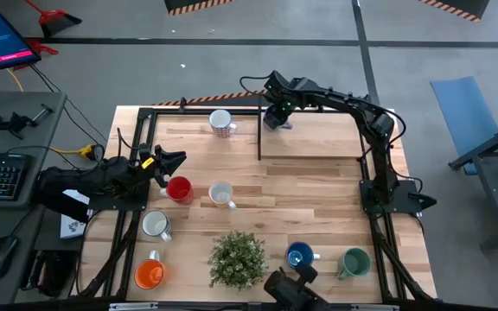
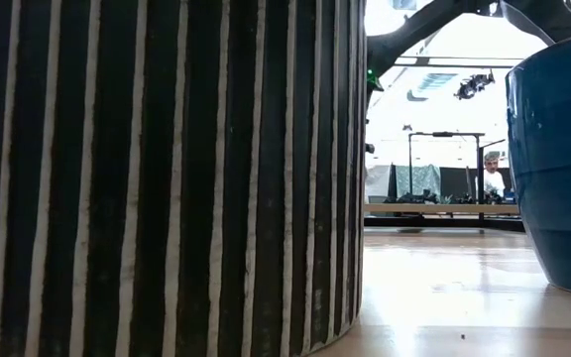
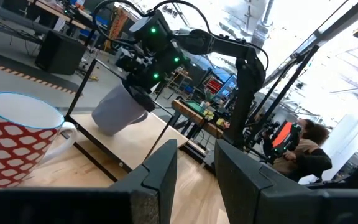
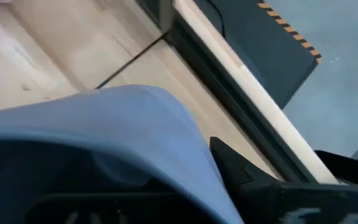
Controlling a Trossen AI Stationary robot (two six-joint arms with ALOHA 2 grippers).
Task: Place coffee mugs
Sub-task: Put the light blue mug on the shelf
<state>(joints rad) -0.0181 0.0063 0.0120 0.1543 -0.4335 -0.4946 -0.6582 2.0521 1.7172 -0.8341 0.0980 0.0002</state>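
My right gripper (image 1: 277,119) is at the table's far edge, shut on the lavender-blue mug (image 3: 118,111), which fills the right wrist view (image 4: 104,137). My left gripper (image 1: 169,164) is open at the left side, just beyond the red mug (image 1: 178,188), touching nothing. The red-patterned white mug (image 1: 222,123) stands on its base at the far edge and also shows in the left wrist view (image 3: 17,140). The white mug (image 1: 221,194), cream mug (image 1: 156,225), orange mug (image 1: 150,274), blue mug (image 1: 299,255) and green mug (image 1: 354,262) stand on the table. My right gripper holds the lavender-blue mug by its upper end near the rim (image 3: 135,96), coming from above. One dark finger (image 4: 247,177) lies against the outer wall; the other is inside the mug. The mug is tilted, its base edge touching the board.
A leafy plant (image 1: 236,257) in a striped pot (image 2: 167,178) stands near the front edge, blocking most of the low view. A framed light board (image 1: 318,138) covers the far right part of the table. Black frame rails (image 1: 145,147) border the table. A person (image 3: 303,149) sits beyond it.
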